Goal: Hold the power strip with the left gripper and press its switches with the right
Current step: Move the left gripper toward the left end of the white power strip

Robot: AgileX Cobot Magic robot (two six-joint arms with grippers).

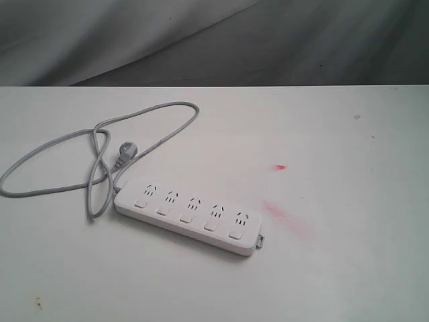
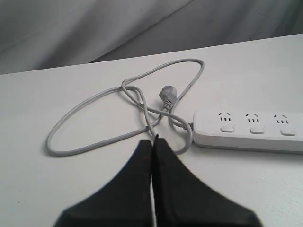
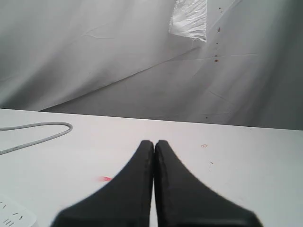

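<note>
- White plastic power strip is lying flat on the pale surface, left of centre, running diagonally from far-left to near-right.
- Five sockets are facing up in a row, and five square white switches are sitting along the near side, one per socket.
- Grey cord is leaving the strip's left end, looping across the left part of the surface and crossing itself. Its plug is lying just beyond the strip's far-left end.
- Left pincer is showing only in its wrist view: black fingers pressed together, pinching nothing, tips pointing toward the cord loops, apart from the strip.
- Right pincer is also showing only in its wrist view: fingers pressed together, pinching nothing, pointing across bare surface, well apart from the strip's corner.
- Red mark and a fainter pink smear are showing on the surface right of the strip.
- Grey cloth is hanging behind the far edge.
</note>
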